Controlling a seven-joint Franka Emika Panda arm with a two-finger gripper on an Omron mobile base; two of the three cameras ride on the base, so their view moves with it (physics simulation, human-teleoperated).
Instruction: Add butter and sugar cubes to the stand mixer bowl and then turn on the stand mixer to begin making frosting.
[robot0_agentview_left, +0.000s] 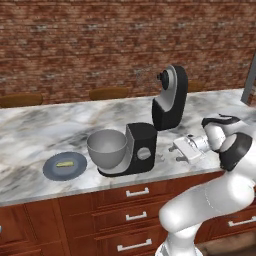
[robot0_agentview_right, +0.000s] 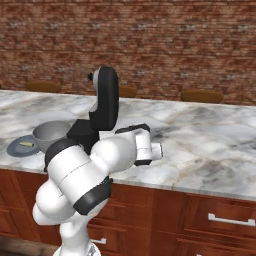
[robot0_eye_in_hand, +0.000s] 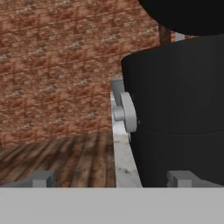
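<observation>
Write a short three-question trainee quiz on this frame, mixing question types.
1. True or false: the butter is in the stand mixer bowl.
2. The stand mixer head is: A) tilted up, B) lowered over the bowl.
3. What is the end effector aimed at?

Key:
1. False; it lies on the plate.
2. A.
3. The silver side knob on the mixer's base; fingers apart, touching nothing.
</observation>
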